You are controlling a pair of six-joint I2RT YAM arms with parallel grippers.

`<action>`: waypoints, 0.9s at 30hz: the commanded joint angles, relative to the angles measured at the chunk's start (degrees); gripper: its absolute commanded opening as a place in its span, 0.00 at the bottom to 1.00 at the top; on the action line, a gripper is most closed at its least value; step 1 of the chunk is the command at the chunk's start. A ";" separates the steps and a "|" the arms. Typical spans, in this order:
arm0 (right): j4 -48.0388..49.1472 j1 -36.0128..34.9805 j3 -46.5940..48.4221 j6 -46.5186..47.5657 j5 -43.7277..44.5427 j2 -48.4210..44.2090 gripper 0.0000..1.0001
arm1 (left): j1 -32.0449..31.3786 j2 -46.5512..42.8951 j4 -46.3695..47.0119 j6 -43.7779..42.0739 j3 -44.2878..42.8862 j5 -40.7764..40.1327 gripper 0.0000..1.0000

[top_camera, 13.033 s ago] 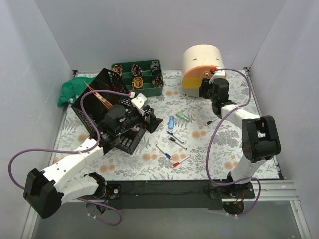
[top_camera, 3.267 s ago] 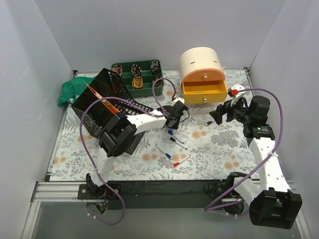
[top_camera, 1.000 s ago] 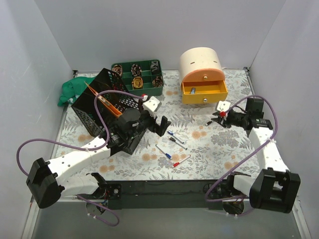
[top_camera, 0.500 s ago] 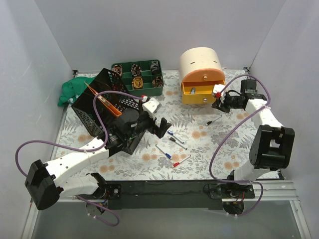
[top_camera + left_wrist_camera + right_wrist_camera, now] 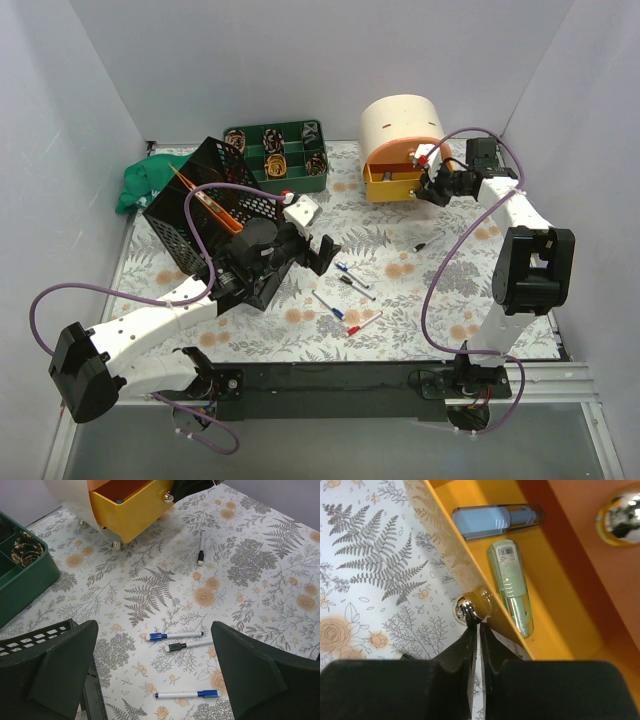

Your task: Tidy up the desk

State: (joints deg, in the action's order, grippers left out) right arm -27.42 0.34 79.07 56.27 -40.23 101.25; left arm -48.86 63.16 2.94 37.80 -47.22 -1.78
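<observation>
The desk (image 5: 450, 290) has a pale floral top. My left gripper (image 5: 320, 252) hovers open and empty over the middle, beside the black mesh rack (image 5: 195, 225). In the left wrist view it (image 5: 157, 680) is above three markers: blue-capped (image 5: 175, 635), black-capped (image 5: 190, 644) and blue (image 5: 186, 694). My right gripper (image 5: 430, 188) is shut, its tips (image 5: 474, 617) touching the chrome knob (image 5: 468, 610) of the yellow drawer (image 5: 393, 181) on the cream drawer unit (image 5: 402, 120). The drawer holds a blue item (image 5: 495, 520) and a green one (image 5: 512, 587).
A green compartment tray (image 5: 277, 155) stands at the back, with a green cloth (image 5: 145, 180) to its left. A red-capped marker (image 5: 365, 322) and a small black pen (image 5: 424, 245) lie on the desk. An orange item (image 5: 215, 208) sits in the rack.
My right gripper has moved forward against the yellow drawer's front, and the drawer has slid partway in. My left arm has barely moved.
</observation>
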 commanded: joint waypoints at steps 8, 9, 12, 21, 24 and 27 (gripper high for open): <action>19.32 -2.88 1.88 -18.38 7.52 2.37 0.25 | -0.09 -1.98 -1.01 -1.59 -0.77 -1.73 0.98; 20.73 -2.97 1.62 -20.48 8.32 2.72 0.27 | -0.09 -2.07 -1.01 -1.59 -0.77 -1.91 0.98; 25.30 -3.76 -0.14 -22.69 10.69 2.64 0.31 | -0.09 -2.16 -1.01 -1.85 -0.68 -2.17 0.98; 31.73 -4.56 -5.32 -25.42 12.98 -1.04 0.40 | -0.09 -1.98 -1.01 -2.12 -0.59 -2.44 0.98; 31.38 -4.64 -9.27 -25.07 11.49 -4.64 0.42 | -0.09 -2.25 -1.01 -2.12 -0.68 -2.35 0.98; 31.37 -4.56 -13.32 -26.03 10.96 -7.99 0.46 | -0.09 -2.25 -0.92 -2.03 -0.68 -1.91 0.98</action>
State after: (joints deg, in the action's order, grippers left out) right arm 1.17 -4.21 68.86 31.77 -28.25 99.74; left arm -48.86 63.09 2.44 36.45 -47.22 -3.62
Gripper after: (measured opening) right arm 0.443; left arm 0.982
